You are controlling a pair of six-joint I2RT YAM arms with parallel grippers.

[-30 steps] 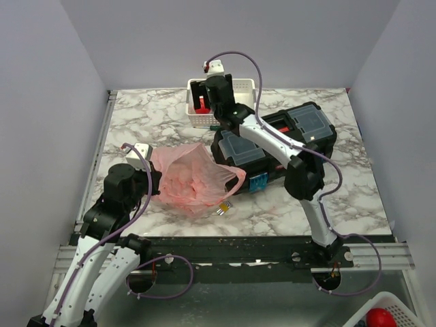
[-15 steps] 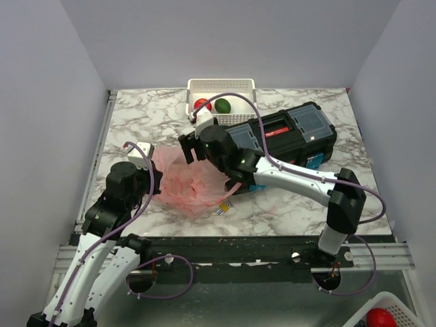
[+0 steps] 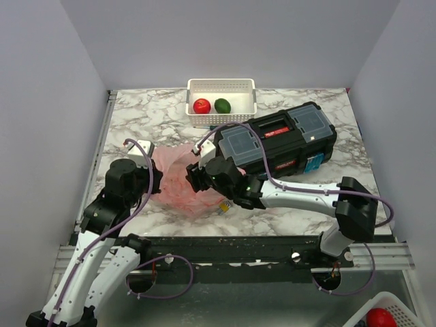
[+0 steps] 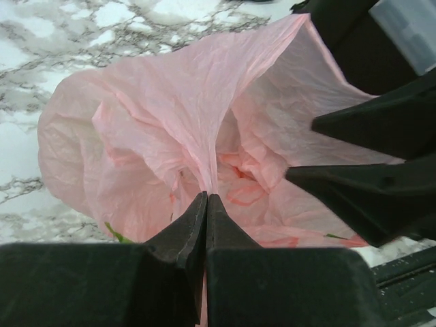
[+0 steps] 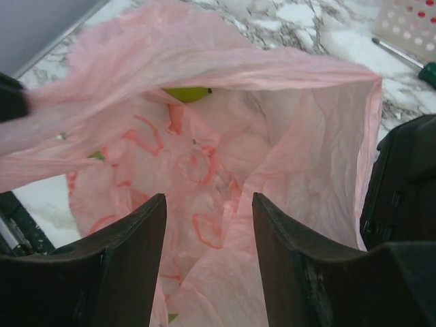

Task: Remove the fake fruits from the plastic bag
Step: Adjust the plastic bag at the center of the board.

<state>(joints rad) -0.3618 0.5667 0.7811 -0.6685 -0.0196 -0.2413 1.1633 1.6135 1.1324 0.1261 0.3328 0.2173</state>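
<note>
Swinging back from the white basket (image 3: 221,85) at twelve o'clock, where the red apple (image 3: 201,105) and darker green fruit (image 3: 222,105) now lie, the right claw (image 5: 208,204) has reached the mouth of the plastic bag (image 3: 176,194), near eight o'clock on the tabletop (image 3: 354,136). Its jaws stand moderately apart and empty. The left claw (image 4: 206,199) is pinched tight on the bag's rim, propping it open. The bright green apple (image 5: 187,93) sits deep inside, toward twelve o'clock in the right wrist view. The reach should go straight in and close on the fruit alone, not on film.
</note>
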